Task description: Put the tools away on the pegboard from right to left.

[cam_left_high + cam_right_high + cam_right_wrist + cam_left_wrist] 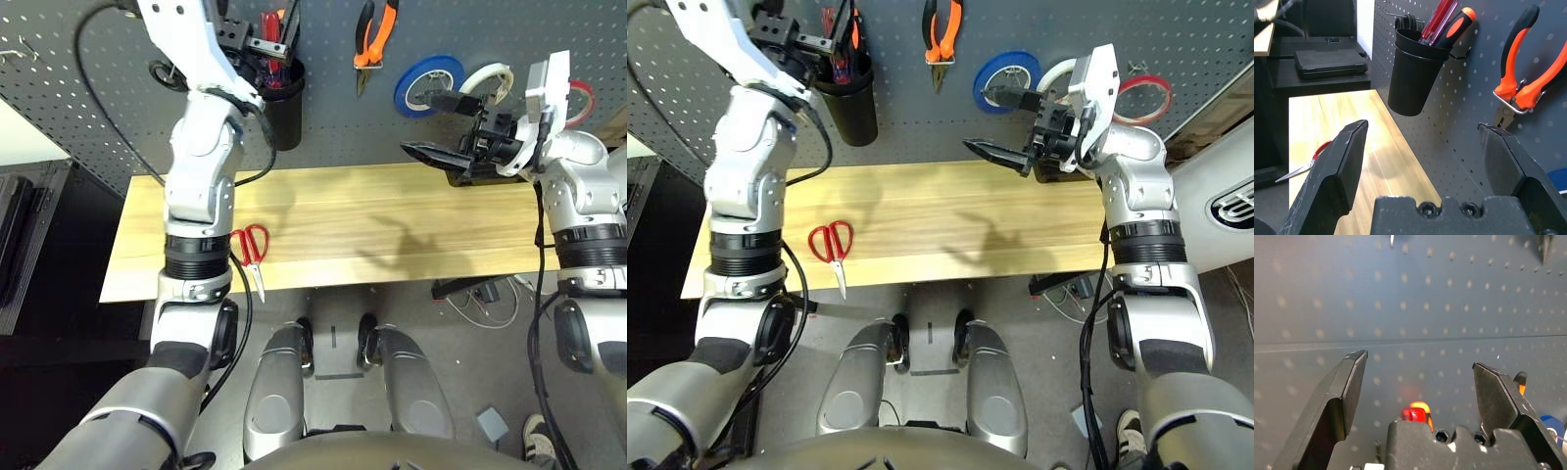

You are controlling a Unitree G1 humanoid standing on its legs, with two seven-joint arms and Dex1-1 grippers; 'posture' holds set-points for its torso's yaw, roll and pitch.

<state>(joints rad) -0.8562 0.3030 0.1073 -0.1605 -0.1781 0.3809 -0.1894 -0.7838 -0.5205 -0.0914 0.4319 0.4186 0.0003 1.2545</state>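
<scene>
The dark pegboard (pixel 323 127) stands behind the wooden table (pixel 392 225). My left gripper (pixel 1418 362) is raised against the board just above the black cup (pixel 284 103), open, with nothing between its fingers. The red-handled slim screwdriver (pixel 1439 19) stands in the cup. Orange-and-black pliers (pixel 375 34) hang to the cup's right. A thin red tape ring (pixel 1146 98) hangs at the far right. Red-handled scissors (pixel 252 250) lie on the table near its front left edge. My right gripper (pixel 441 127) hovers open over the table's back right, in front of the tape rolls, holding nothing.
A blue tape roll (pixel 428 83) and a white tape roll (pixel 487 83) hang between the pliers and the red ring. An orange-and-black handle (pixel 1457 27) also sticks out of the cup. A black case (pixel 1330 61) lies left of the table.
</scene>
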